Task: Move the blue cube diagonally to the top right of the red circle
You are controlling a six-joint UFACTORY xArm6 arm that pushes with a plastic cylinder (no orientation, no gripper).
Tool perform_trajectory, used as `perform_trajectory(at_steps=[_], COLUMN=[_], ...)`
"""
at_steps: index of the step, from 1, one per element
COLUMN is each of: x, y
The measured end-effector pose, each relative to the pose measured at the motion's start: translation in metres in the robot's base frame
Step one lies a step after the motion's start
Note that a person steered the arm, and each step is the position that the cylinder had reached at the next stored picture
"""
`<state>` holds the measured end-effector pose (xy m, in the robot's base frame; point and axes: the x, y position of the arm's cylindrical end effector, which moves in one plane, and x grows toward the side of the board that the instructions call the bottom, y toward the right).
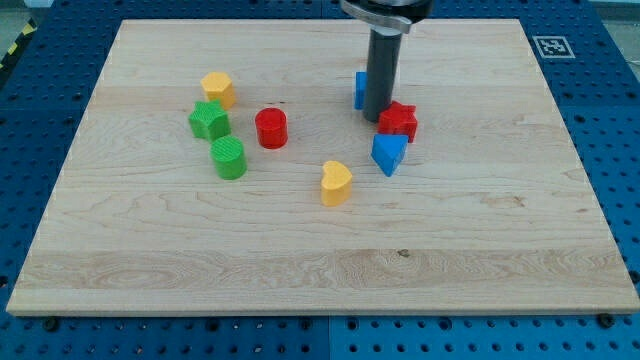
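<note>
The blue cube (359,90) sits at the view's upper middle, mostly hidden behind my dark rod. My tip (376,119) rests on the board just right of the cube, touching or almost touching it, and right next to the red star (399,121). The red circle (271,128) stands to the left of the tip, lower than the cube and well apart from it.
A blue triangular block (388,154) lies just below the red star. A yellow heart (336,183) sits below the middle. At the left are a yellow hexagon (217,89), a green star (209,121) and a green round block (228,158). The wooden board (320,260) lies on a blue pegboard.
</note>
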<state>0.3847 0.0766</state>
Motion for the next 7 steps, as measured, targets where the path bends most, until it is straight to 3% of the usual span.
perform_trajectory(at_steps=[4,7], x=[-0.029,-0.029], y=[0.033,0.007])
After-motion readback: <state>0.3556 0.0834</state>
